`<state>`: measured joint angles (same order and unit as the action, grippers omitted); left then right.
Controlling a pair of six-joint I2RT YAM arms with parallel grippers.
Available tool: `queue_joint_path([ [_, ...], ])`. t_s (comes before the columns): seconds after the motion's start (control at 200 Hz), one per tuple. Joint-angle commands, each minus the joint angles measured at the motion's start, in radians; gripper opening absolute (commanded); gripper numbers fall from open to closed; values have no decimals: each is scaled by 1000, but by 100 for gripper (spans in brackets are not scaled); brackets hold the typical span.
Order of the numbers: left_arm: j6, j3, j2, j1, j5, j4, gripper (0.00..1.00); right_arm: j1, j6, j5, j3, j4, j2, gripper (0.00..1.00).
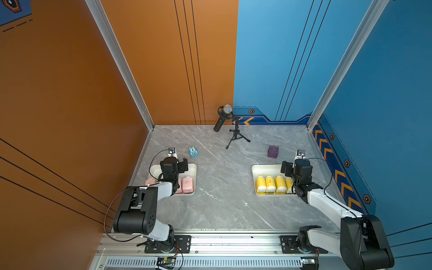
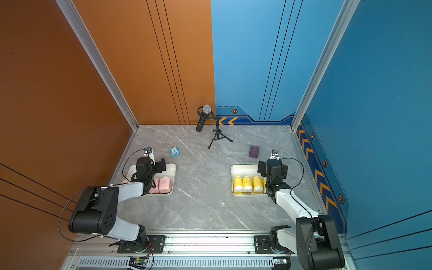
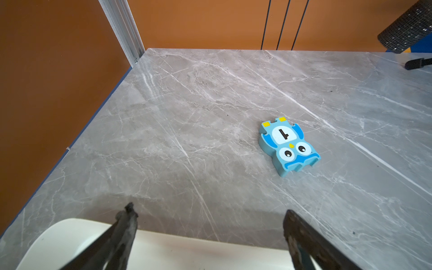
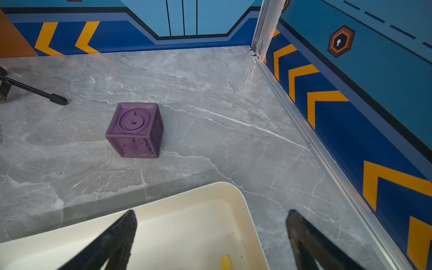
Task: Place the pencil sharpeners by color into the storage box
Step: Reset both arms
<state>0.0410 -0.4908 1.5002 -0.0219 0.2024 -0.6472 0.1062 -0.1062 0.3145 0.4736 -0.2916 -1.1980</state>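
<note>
- Left wrist view: the left claw (image 3: 209, 209) gaped empty over the cream storage box's (image 3: 58, 238) far rim. In a top view, the pink pencil sharpeners (image 1: 187, 184) lay behind it, beneath its wrist.
- The right claw (image 4: 211, 211), likewise released, hung ahead of the yellow pencil sharpeners (image 1: 270, 183), which were bottle-shaped and lay side by side with white ends toward the table's near edge.

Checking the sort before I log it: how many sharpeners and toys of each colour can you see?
Pink sharpeners: 3 in view; more may be hidden
Yellow sharpeners: 4 in view; more may be hidden
Blue owl block: 1
Purple cube: 1
Total: 9 in view
</note>
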Motion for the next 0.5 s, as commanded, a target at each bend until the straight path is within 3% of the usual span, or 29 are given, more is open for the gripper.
queue_joint_path([
  [0.0, -12, 25, 0, -7, 19, -43, 98, -8, 34, -7, -31, -79, -1, 100],
  [0.495, -26, 64, 9, -7, -24, -116, 98, -51, 45, -78, -118, -306, -28, 100],
])
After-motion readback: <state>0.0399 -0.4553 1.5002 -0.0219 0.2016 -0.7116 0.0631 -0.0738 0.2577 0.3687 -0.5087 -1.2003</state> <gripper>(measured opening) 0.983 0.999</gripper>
